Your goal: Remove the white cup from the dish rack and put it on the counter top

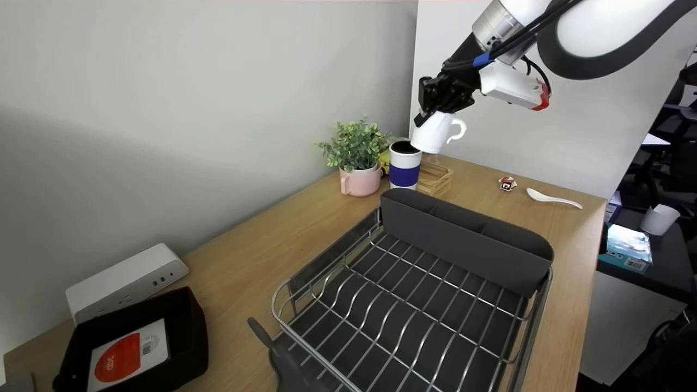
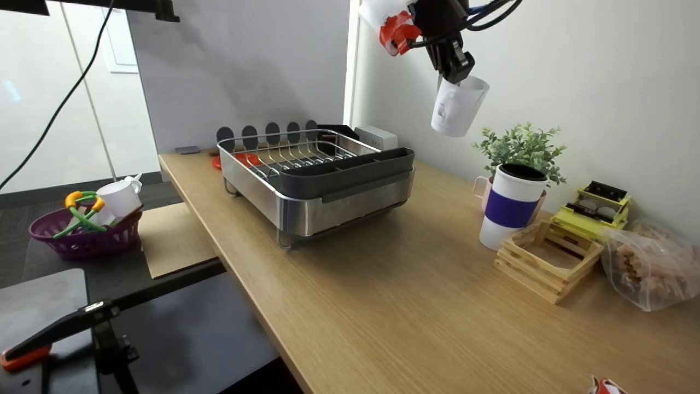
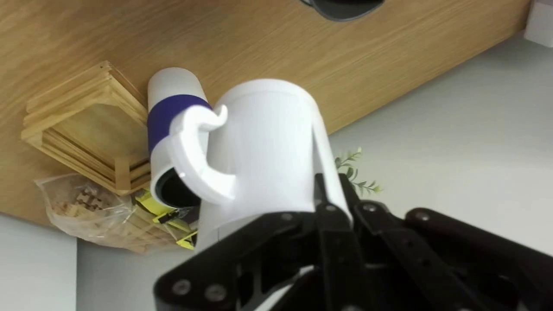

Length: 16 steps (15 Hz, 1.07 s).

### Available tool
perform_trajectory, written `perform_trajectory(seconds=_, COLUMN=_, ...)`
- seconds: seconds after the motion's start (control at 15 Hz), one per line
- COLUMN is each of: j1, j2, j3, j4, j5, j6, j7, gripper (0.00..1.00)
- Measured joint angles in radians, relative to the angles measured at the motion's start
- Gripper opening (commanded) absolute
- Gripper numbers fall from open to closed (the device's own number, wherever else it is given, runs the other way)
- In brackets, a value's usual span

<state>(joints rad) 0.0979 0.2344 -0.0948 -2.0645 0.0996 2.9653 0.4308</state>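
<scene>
The white cup (image 1: 432, 134) hangs in the air, a little tilted, above the counter top (image 1: 272, 250). It also shows in an exterior view (image 2: 458, 109) and large in the wrist view (image 3: 268, 147), its loop handle pointing left there. My gripper (image 3: 335, 185) is shut on the cup's wall at the rim, with the thin wall between the fingertips. The gripper (image 1: 427, 111) is above the cup in both exterior views. The dish rack (image 2: 306, 216) stands on the counter, apart from the cup; only its corner (image 3: 345, 8) shows in the wrist view.
Close by the cup stand a white tumbler with a blue band (image 2: 511, 205), a plant in a pink mug (image 1: 360, 181), a wooden crate (image 2: 547, 262) and a plastic bag (image 2: 651, 262). A white spoon (image 1: 552, 200) lies near the counter's end. A black tray (image 1: 188, 337) is beyond the rack.
</scene>
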Motion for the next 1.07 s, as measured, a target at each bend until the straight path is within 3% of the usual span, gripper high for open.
perform_trajectory(seconds=0.47, j1=0.009, j2=0.059, j3=-0.132, j4=0.047, j5=-0.092, j6=-0.119, j7=0.161, gripper=0.01)
perform_trajectory(seconds=1.07, j1=0.007, j2=0.154, j3=-0.11, j4=0.157, j5=-0.077, j6=-0.291, j7=0.232, gripper=0.01)
